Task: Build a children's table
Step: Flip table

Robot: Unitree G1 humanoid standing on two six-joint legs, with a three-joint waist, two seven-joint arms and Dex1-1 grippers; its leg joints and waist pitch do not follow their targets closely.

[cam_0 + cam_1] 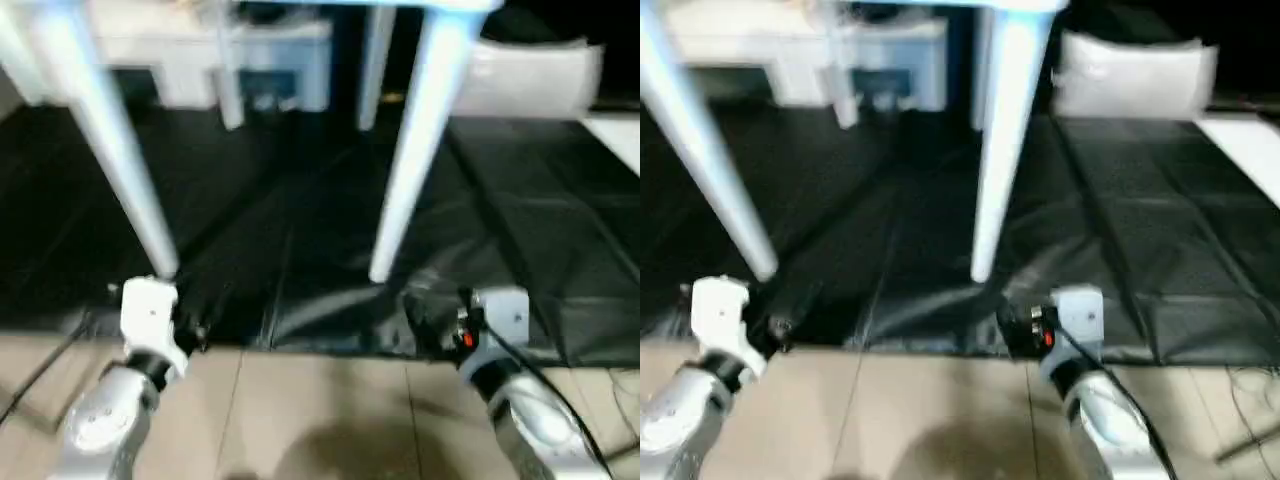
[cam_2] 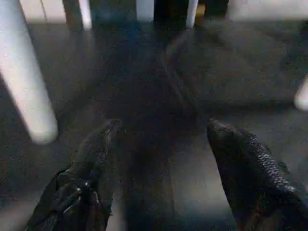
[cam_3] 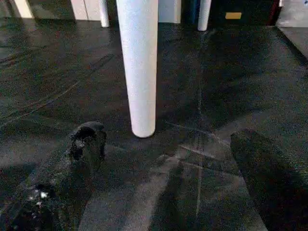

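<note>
The children's table stands upright on a black mat, its white top (image 1: 60,12) at the head views' upper edge. Its near-left leg (image 1: 115,140) and near-right leg (image 1: 415,140) slope down toward me, and two far legs (image 1: 228,90) stand behind. My left gripper (image 2: 164,127) is low, just beside the near-left leg's foot (image 2: 41,127), open and holding nothing. My right gripper (image 3: 167,134) is also low and wide open, with the near-right leg's foot (image 3: 143,127) a little beyond and between its fingers (image 3: 86,139), untouched.
The black mat (image 1: 300,200) covers the floor ahead; beige tiles (image 1: 320,400) lie under my forearms. White furniture (image 1: 200,60) stands at the back, a white padded bundle (image 1: 535,70) at the back right. Cables (image 1: 1240,440) trail on the tiles at the right.
</note>
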